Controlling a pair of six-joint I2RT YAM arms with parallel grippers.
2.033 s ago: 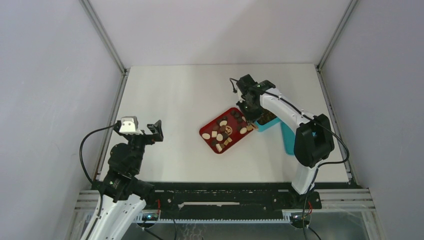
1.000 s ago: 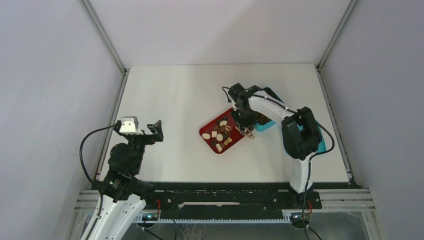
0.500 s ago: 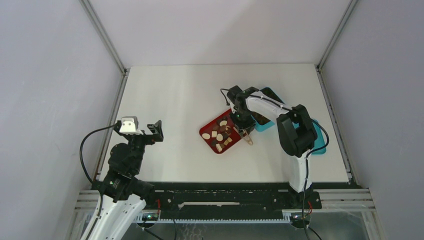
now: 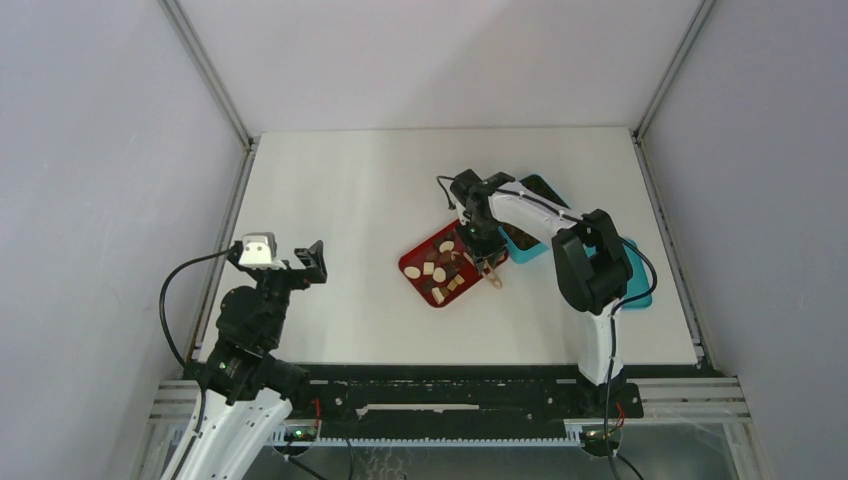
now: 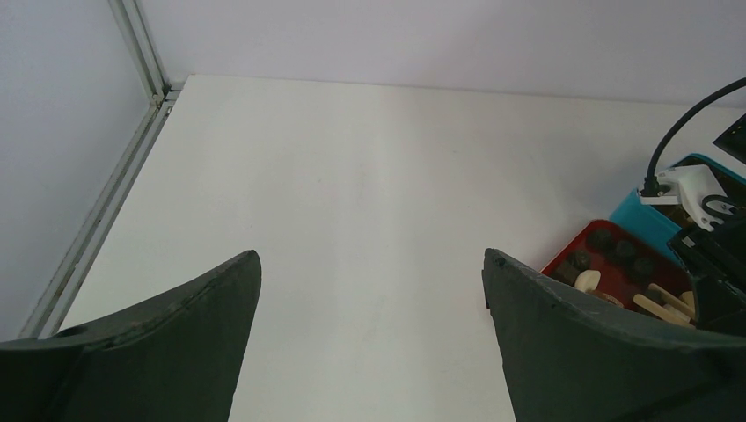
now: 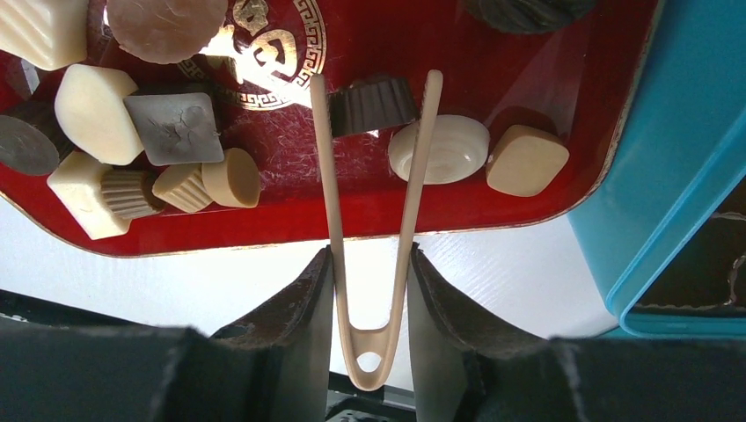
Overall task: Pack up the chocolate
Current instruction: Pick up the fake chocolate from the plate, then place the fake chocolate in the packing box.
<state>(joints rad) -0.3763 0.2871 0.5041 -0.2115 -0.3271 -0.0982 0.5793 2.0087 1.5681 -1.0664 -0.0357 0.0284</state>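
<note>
Moved left from box [image 6: 669, 176] to tray [image 6: 563, 53], right gripper [image 6: 369, 264] is clamping tongs [image 6: 330, 202], while left gripper [image 5: 369, 264] is hanging open. Tong tips are straddling one dark chocolate [image 6: 374, 104]; other pieces are lying around it on the tray.

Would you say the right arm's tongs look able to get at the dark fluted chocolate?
Probably yes: the dark fluted chocolate sits between the open tips of the tongs, with nothing in between.

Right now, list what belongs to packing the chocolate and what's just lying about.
In the job: chocolate, red tray, tongs in right claw, teal box.
Lying about: left claw, open and idle; teal panel by the right arm, perhaps a lid.
</note>
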